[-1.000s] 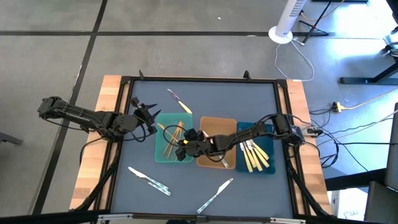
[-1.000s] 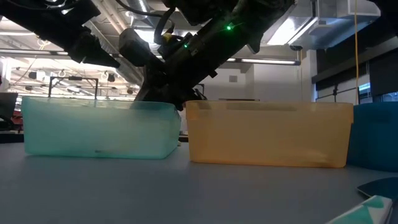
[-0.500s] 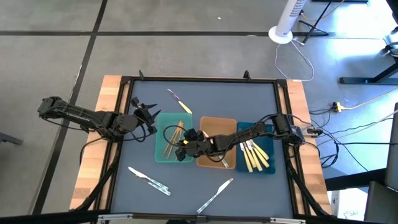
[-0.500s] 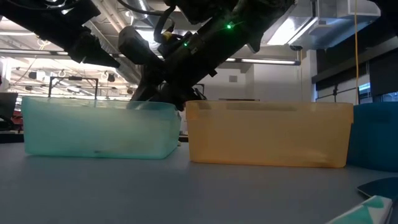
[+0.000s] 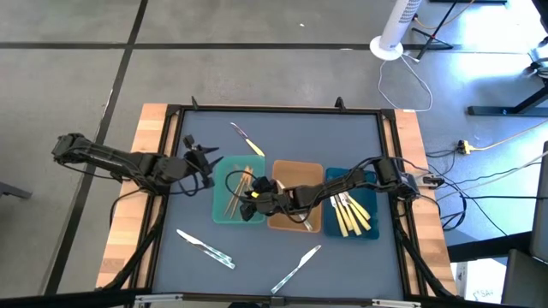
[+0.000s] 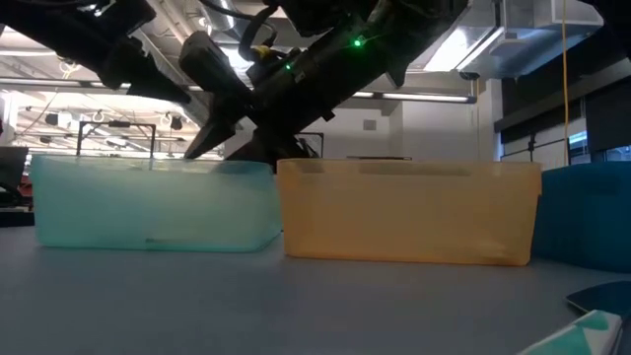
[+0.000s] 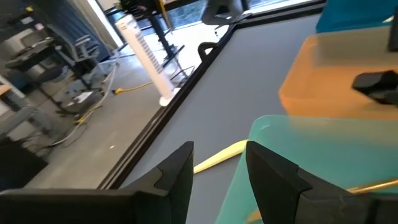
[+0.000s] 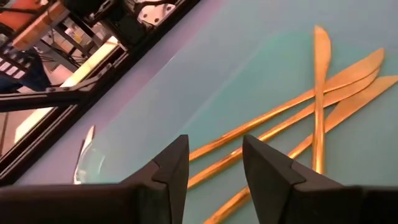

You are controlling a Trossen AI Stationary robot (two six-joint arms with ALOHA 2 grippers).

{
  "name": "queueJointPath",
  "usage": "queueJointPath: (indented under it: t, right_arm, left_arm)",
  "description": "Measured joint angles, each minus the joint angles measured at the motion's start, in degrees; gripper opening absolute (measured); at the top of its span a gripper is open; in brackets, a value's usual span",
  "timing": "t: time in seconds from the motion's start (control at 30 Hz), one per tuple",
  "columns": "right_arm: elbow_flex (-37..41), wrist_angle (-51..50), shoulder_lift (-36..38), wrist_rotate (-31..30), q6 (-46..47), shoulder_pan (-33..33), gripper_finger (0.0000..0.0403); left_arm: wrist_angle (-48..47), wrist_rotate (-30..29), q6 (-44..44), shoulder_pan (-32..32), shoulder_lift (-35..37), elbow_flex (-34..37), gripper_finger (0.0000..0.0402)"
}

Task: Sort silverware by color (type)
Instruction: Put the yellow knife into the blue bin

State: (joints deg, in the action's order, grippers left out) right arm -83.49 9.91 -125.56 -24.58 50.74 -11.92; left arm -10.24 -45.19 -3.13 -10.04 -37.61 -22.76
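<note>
Several gold utensils point(image 5: 235, 190) lie in the teal tray point(image 5: 224, 214), and they also show as gold utensils point(image 8: 323, 93) in the right wrist view. My right gripper point(image 5: 249, 197) reaches across the tan tray point(image 5: 300, 171). It hangs open over the teal tray's right part, slanting down, right gripper point(image 8: 214, 168) holding nothing. My left gripper point(image 5: 204, 160) is open beside the teal tray's far left corner point(image 7: 267, 129). Yellow-handled utensils point(image 5: 349, 214) lie in the dark-blue tray point(image 5: 370, 233). One yellow-handled utensil point(image 5: 247, 139) lies on the mat. Three silver utensils point(image 5: 205, 247) point(image 5: 295, 268) lie near the front edge.
The three trays stand side by side mid-table: teal tray point(image 6: 148, 202), tan tray point(image 6: 409, 212) and dark-blue tray point(image 6: 587, 212). A black frame point(image 5: 282, 109) borders the blue mat. Open mat lies in front of the trays, around the silver utensils.
My right gripper has moved a little toward the table's left, farther over the teal tray, opening. The tan tray has slid slightly left, closing the gap to the teal tray. My left gripper has shifted slightly toward the teal tray.
</note>
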Motion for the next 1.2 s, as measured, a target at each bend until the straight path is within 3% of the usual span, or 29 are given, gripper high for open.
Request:
queueJointPath:
  t: [0.5,0.77,1.2]
  right_arm:
    - [0.0,-1.0,3.2,6.2,-0.4,0.0,0.0138]
    - [-0.1,-2.5,8.8,6.0,-9.1,0.6,0.0138]
    - [-0.2,-2.4,14.9,10.8,-22.9,12.0,0.0138]
  left_arm:
    - [-0.3,4.7,0.0,0.0,8.9,0.0,0.0141]
    - [-1.3,10.3,0.5,0.0,14.0,0.0,0.0141]
    - [-6.2,10.3,1.3,0.0,25.5,0.0,0.0141]
